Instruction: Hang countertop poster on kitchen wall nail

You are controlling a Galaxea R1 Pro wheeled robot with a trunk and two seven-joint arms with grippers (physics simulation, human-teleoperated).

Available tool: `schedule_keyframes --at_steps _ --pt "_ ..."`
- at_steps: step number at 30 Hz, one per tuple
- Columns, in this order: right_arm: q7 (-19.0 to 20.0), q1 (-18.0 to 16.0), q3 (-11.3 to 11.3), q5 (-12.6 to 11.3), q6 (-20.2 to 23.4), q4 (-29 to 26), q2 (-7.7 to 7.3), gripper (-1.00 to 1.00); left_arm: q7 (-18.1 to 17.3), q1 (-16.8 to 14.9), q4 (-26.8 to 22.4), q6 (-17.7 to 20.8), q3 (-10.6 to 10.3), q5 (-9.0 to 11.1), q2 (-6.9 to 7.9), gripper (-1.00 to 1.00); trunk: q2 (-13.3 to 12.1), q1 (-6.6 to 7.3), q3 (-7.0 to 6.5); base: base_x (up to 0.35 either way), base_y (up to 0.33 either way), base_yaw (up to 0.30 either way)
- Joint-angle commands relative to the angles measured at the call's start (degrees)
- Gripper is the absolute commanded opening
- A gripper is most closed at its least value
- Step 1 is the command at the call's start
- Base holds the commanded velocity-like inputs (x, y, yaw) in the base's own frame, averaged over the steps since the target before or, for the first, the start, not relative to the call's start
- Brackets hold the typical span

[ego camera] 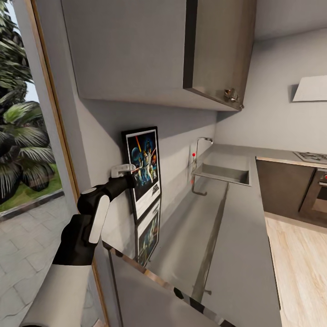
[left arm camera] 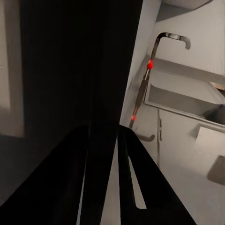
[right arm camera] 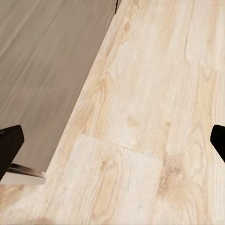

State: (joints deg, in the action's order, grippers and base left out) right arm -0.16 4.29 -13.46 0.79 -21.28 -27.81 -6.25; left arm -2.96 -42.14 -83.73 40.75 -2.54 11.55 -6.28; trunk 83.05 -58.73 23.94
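Note:
The Star Wars poster (ego camera: 145,168) stands upright against the grey wall on the glossy kitchen countertop (ego camera: 236,236), which mirrors it below. My left gripper (ego camera: 129,176) reaches the poster's left edge from the side. In the left wrist view its dark fingers (left arm camera: 96,178) are nearly together on a thin dark edge, with the poster's dark face (left arm camera: 70,61) beside them. My right gripper (right arm camera: 112,140) is open, its fingertips far apart above the wooden floor (right arm camera: 140,117). No wall nail can be made out.
An inset sink (ego camera: 225,173) with a thin tap (ego camera: 203,141) lies beyond the poster. A wall cabinet (ego camera: 136,50) hangs overhead. A hob (ego camera: 313,157) and oven (ego camera: 318,186) are at far right. A glass door (ego camera: 27,159) is on the left.

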Motion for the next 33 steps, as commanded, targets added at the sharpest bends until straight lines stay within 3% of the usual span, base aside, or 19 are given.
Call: schedule_keyframes --at_steps 1,33 --pt "0.0 0.0 -0.1 0.1 -0.1 -0.1 0.01 1.0 -0.2 0.0 -0.1 0.3 0.1 -0.3 -0.03 -1.0 0.0 0.0 0.05 0.0 0.0 0.0" --pt "0.0 0.0 -0.1 0.0 -0.2 -0.1 -0.16 1.0 -0.4 0.0 -2.6 0.6 -2.2 -0.2 -0.4 -1.0 0.0 0.0 0.05 -0.123 -0.063 0.0"
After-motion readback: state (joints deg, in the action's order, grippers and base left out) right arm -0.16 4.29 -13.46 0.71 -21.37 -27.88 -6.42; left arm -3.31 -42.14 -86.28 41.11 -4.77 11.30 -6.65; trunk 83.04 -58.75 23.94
